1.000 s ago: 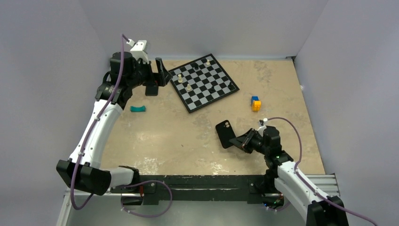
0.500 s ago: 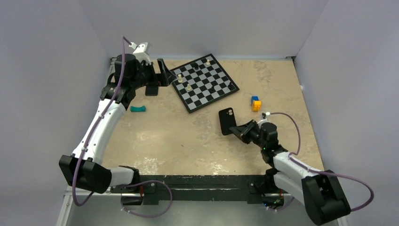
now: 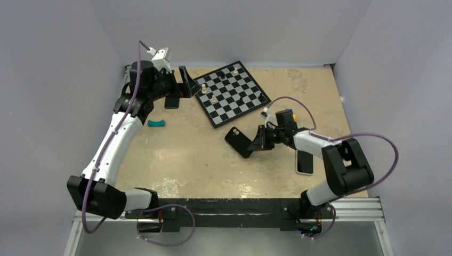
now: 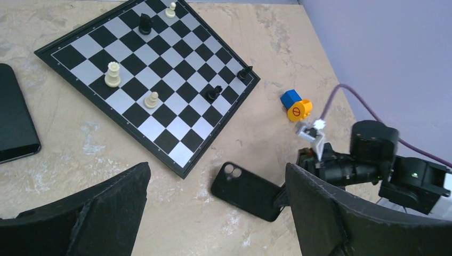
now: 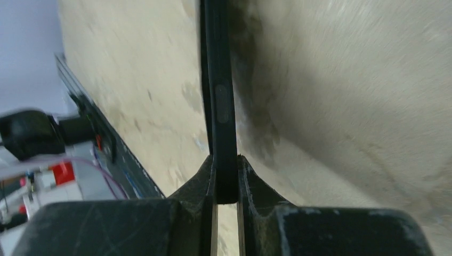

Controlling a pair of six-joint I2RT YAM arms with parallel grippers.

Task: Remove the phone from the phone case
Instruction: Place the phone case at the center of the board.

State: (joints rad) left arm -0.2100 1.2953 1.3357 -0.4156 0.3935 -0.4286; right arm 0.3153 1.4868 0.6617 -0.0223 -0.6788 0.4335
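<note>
Jaws of the left gripper (image 3: pixel 185 84) stand wide apart and hold nothing, at the far left beside the chessboard (image 3: pixel 230 92). Further right, the phone case (image 3: pixel 238 140) is clamped at one short end by the right gripper (image 3: pixel 260 143), with its fingers (image 5: pixel 202 181) pressing both faces. The case is matte black, and its camera cut-out is at the free end. Right again, the phone (image 3: pixel 305 161) lies flat on the table (image 3: pixel 186 154), apart from the case. It is white-rimmed and dark-faced.
</note>
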